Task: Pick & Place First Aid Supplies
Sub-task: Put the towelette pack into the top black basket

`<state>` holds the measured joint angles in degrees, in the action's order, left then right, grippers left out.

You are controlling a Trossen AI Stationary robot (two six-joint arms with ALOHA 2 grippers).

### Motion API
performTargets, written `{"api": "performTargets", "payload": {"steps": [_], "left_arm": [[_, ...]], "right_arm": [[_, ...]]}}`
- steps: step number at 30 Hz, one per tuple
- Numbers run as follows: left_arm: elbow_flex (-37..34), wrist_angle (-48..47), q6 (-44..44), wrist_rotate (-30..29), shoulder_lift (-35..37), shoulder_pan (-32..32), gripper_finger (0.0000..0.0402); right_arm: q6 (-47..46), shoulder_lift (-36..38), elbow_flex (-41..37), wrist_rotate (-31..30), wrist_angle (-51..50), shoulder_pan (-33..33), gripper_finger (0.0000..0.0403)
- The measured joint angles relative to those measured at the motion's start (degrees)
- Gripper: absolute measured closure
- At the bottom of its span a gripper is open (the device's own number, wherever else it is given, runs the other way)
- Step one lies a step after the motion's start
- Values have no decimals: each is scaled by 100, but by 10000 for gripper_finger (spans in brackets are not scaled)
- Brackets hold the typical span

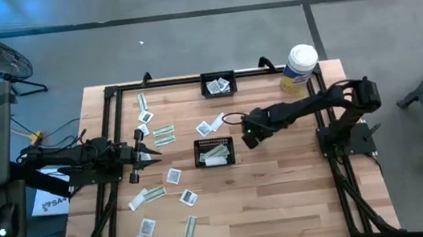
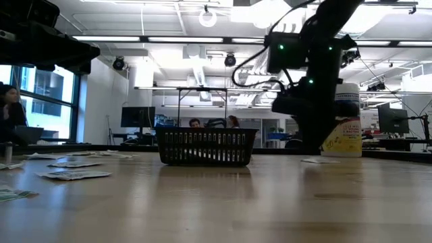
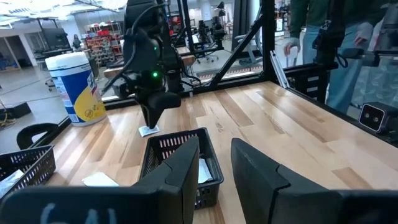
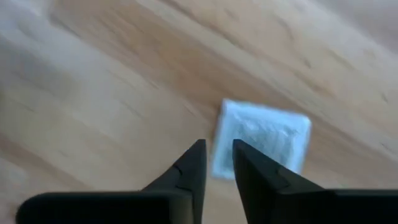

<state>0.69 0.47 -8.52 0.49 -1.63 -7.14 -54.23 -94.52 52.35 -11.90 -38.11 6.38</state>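
Note:
Several first aid packets lie flat on the wooden table, most on its left half, among them green-and-white strips [image 1: 163,134] and white squares [image 1: 173,175]. A black basket [image 1: 216,152] at mid-table holds a few packets. My right gripper [image 4: 217,152] points down just right of that basket, its fingers a little apart and holding nothing. It hangs over one white square packet [image 4: 264,140] that lies flat on the wood, seen too in the left wrist view [image 3: 148,130]. My left gripper [image 3: 216,155] waits level at the table's left, open and holding nothing.
A second black basket [image 1: 218,84] with packets stands at the far edge. A white-and-yellow canister [image 1: 298,67] stands at the far right corner. Black frame rails [image 1: 114,114] run along the table's sides. A person [image 3: 323,43] stands beyond the table.

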Motion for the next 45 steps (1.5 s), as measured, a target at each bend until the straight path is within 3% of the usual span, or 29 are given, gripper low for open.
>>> {"api": "performTargets", "payload": {"steps": [8, 15, 22, 32, 38, 45], "left_arm": [[0, -1, 0, 0, 0, 0, 309], [0, 0, 0, 0, 1, 0, 309], [0, 0, 0, 0, 2, 0, 309], [0, -2, 0, 0, 1, 0, 309], [0, -2, 0, 2, 0, 0, 309], [0, -1, 0, 0, 0, 0, 309]], "right_arm": [[-455, -339, 12, -682, 360, -75, 270], [-675, -421, 12, -703, 293, -57, 260], [-754, -396, -257, -419, 583, 34, 292], [-1011, -341, -827, -523, 1197, -49, 358], [-996, -362, -722, -429, 1152, -40, 398], [-946, -370, -69, -350, 450, -36, 401]]}}
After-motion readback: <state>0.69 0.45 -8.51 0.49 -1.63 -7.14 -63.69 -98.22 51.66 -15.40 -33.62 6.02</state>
